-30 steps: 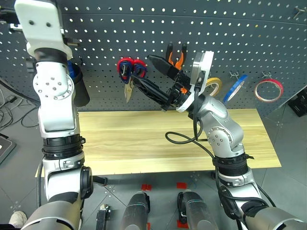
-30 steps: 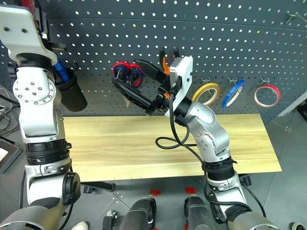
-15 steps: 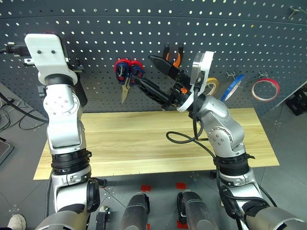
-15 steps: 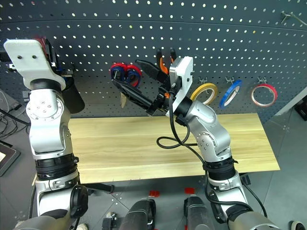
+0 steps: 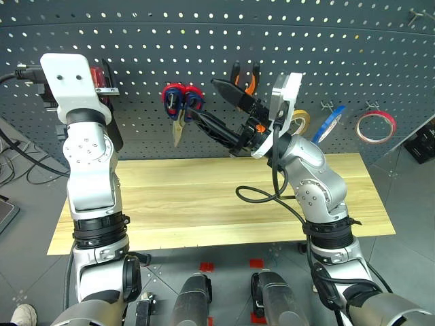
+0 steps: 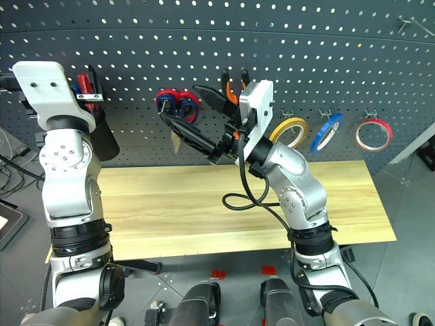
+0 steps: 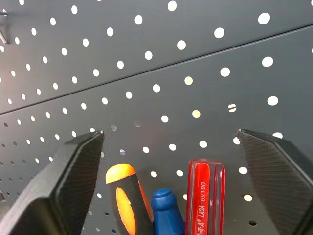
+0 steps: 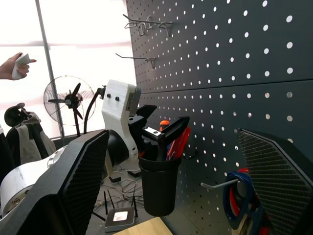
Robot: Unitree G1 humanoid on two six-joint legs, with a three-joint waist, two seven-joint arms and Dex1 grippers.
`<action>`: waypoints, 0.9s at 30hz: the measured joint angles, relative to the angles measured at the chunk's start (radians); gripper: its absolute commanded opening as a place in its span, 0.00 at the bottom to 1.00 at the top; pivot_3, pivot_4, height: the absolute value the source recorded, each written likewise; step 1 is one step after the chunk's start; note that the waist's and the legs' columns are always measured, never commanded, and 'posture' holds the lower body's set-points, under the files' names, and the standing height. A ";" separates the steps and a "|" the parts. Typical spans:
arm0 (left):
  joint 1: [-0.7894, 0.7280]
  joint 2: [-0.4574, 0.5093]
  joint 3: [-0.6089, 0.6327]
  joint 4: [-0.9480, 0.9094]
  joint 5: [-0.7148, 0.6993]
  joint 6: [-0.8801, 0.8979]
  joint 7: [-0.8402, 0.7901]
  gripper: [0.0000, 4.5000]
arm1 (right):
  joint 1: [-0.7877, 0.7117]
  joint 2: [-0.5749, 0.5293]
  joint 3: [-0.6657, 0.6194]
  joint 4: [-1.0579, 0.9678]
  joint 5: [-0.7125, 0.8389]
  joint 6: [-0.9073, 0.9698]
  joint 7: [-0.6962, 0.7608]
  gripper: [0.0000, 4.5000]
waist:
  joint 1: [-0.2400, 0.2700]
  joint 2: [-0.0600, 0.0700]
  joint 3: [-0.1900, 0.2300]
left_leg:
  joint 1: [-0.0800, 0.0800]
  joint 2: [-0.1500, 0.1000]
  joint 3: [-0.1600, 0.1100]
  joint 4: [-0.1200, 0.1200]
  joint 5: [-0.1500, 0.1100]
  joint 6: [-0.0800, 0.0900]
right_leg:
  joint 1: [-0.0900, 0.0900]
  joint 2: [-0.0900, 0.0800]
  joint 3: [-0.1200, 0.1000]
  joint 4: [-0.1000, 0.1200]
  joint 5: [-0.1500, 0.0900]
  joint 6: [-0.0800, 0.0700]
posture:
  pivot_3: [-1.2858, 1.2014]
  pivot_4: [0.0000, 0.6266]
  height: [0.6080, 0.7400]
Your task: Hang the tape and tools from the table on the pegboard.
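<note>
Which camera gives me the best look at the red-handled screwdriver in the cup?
Left wrist view: the red-handled screwdriver stands large, upright beside orange and blue handles. Right wrist view shows it smaller in the black cup, past the left gripper. Head views glimpse a red sliver.

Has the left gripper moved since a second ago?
Yes. The left gripper has come down against the pegboard to just above the black cup.

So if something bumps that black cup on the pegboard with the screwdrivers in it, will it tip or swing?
Probably it would rock rather than fall: the black cup seems fixed to the pegboard. The screwdrivers stand loose and upright, so they would likely rattle or lean. The open left gripper straddles them.
</note>
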 measured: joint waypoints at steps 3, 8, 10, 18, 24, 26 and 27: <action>0.000 0.000 0.000 0.000 -0.004 0.002 -0.002 1.00 | 0.000 -0.003 0.000 0.000 0.000 0.000 0.000 1.00 | 0.000 0.000 0.000 | 0.000 0.000 0.000 0.000 0.000 0.000 | 0.000 0.000 0.000 0.000 0.000 0.000 | 0.48 0.31 1.00; 0.012 0.001 -0.015 -0.040 -0.023 0.025 -0.048 1.00 | 0.000 -0.023 0.001 0.000 -0.008 -0.001 0.004 1.00 | 0.000 0.000 0.000 | 0.000 0.000 0.000 0.000 0.000 0.000 | 0.000 0.000 0.000 0.000 0.000 0.000 | 0.49 0.31 1.00; 0.030 0.007 -0.040 -0.116 -0.038 0.025 -0.096 1.00 | 0.003 -0.056 -0.002 -0.001 -0.014 -0.002 0.007 1.00 | 0.001 0.000 0.000 | 0.000 0.000 0.000 0.000 0.000 0.000 | 0.000 0.000 0.000 0.000 0.000 0.000 | 0.49 0.31 1.00; 0.201 0.030 -0.160 -0.445 -0.046 0.096 -0.222 1.00 | 0.129 -0.180 -0.034 -0.101 -0.042 0.007 -0.020 1.00 | 0.001 0.001 -0.005 | 0.001 0.000 0.001 0.000 0.000 0.000 | 0.001 0.000 0.004 0.000 0.000 0.000 | 0.49 0.31 1.00; 0.418 -0.059 -0.267 -0.584 -0.027 0.170 -0.218 1.00 | 0.334 -0.223 -0.032 -0.194 -0.144 0.019 -0.131 1.00 | 0.007 0.004 -0.019 | 0.001 0.000 0.001 0.000 -0.002 0.003 | 0.003 0.000 0.006 -0.001 0.000 0.000 | 0.48 0.30 1.00; 0.501 -0.086 -0.308 -0.581 -0.021 0.178 -0.214 1.00 | 0.404 -0.238 -0.014 -0.195 -0.209 0.015 -0.169 1.00 | 0.008 0.005 -0.024 | 0.004 0.000 0.004 0.000 -0.003 0.005 | 0.005 -0.001 0.007 -0.002 0.000 0.000 | 0.48 0.30 1.00; 0.529 -0.090 -0.327 -0.569 -0.019 0.177 -0.215 1.00 | 0.430 -0.243 -0.002 -0.191 -0.245 0.000 -0.180 1.00 | 0.008 0.005 -0.024 | 0.004 0.000 0.004 0.000 -0.003 0.005 | 0.005 -0.001 0.007 -0.002 0.000 0.000 | 0.48 0.28 1.00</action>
